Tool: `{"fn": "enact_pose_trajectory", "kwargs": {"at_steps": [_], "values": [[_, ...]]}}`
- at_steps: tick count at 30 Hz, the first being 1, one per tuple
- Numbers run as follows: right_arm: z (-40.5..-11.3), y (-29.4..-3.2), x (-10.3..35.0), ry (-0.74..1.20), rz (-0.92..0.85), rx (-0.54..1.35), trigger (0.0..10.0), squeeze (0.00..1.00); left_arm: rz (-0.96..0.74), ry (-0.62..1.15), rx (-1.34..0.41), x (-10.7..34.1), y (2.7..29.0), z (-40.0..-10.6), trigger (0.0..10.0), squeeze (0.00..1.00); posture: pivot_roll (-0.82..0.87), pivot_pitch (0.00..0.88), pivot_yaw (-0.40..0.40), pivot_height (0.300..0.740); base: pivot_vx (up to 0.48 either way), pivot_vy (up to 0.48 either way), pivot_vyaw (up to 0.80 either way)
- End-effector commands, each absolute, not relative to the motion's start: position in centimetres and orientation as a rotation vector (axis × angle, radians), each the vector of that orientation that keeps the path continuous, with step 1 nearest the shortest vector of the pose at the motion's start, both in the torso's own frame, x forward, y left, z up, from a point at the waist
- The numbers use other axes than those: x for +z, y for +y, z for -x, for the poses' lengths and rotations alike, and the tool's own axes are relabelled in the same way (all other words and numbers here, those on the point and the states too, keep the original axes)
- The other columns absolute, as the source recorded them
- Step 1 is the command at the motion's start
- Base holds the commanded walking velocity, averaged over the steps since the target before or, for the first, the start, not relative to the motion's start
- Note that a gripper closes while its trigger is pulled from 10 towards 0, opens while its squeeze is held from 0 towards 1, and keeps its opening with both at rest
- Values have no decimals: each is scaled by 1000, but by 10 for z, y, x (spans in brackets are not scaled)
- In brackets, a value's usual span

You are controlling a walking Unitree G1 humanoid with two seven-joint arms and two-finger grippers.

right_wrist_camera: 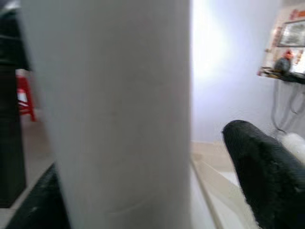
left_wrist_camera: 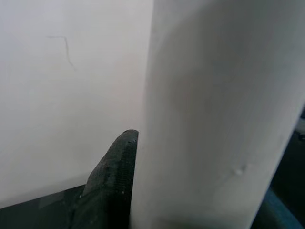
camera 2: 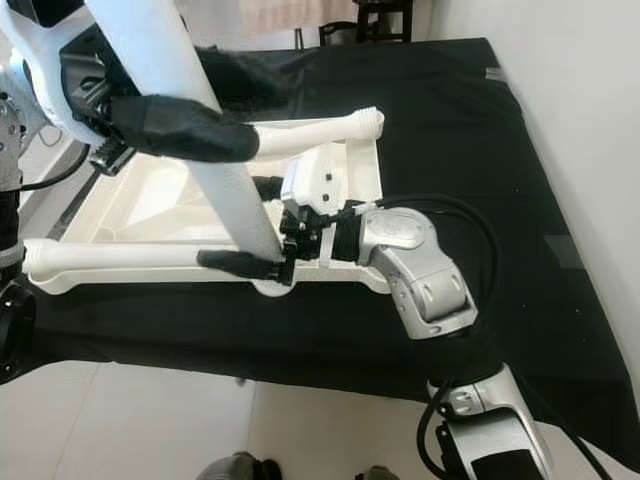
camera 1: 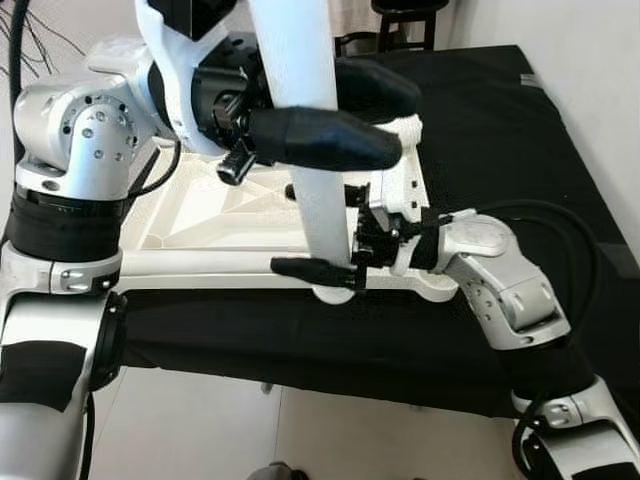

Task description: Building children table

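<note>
Standing the white leg (camera 1: 312, 150) upright at centre frame, we keep our right gripper (camera 1: 318, 268) open around its base and pinch its upper shaft with our left gripper (camera 1: 335, 115); uneven pressure could tilt it.

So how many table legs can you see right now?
3: one upright leg held by the left gripper, with the right gripper open around it; one lying leg along the tabletop's near edge; one far leg. A fourth may be hidden.
</note>
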State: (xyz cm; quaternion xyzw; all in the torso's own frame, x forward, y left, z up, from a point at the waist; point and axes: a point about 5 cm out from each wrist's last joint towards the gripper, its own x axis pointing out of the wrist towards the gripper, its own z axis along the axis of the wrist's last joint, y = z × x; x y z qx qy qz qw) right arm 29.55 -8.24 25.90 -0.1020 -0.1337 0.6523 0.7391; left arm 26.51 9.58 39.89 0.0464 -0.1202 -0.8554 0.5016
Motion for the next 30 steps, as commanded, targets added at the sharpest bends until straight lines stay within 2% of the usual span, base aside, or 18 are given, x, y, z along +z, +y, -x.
{"fn": "enact_pose_trajectory", "kwargs": {"at_steps": [1,11,20,21,22,23,26,27,28,30], "values": [[-298,-82,272,-342,195,1416,0,0,-42,-252,-2263,396,85,-253,0,0,24,65,64,740,0,0,0],[-304,-90,259,-273,274,1364,0,0,-59,-233,-2264,379,69,-246,0,0,15,71,62,740,0,0,0],[-308,-95,257,-262,272,1319,0,0,-51,-253,-2245,373,66,-237,0,16,13,73,58,740,0,0,0],[-309,-97,257,-262,264,1298,0,0,-27,-263,-2206,374,64,-238,4784,1000,13,74,58,740,0,0,0],[-309,-97,257,-262,264,1298,0,0,-27,-263,-2206,374,64,-238,4784,1000,13,74,58,740,0,0,0],[-312,-100,258,-264,253,1268,0,0,-8,-286,-2136,375,63,-241,10000,1000,12,75,57,740,0,0,0],[-316,-104,258,-266,239,1218,0,0,13,-329,-2043,378,61,-251,10000,1000,11,80,57,740,0,0,0],[-326,-117,261,-274,204,1087,0,0,32,-432,-1793,383,66,-274,10000,1000,10,87,55,740,0,0,0],[-326,-117,261,-274,204,1087,0,0,32,-432,-1793,383,66,-274,10000,1000,10,87,55,740,0,0,0],[-332,-129,262,-280,178,985,0,0,49,-506,-1598,385,78,-288,10000,1000,9,90,54,740,0,0,0]]}}
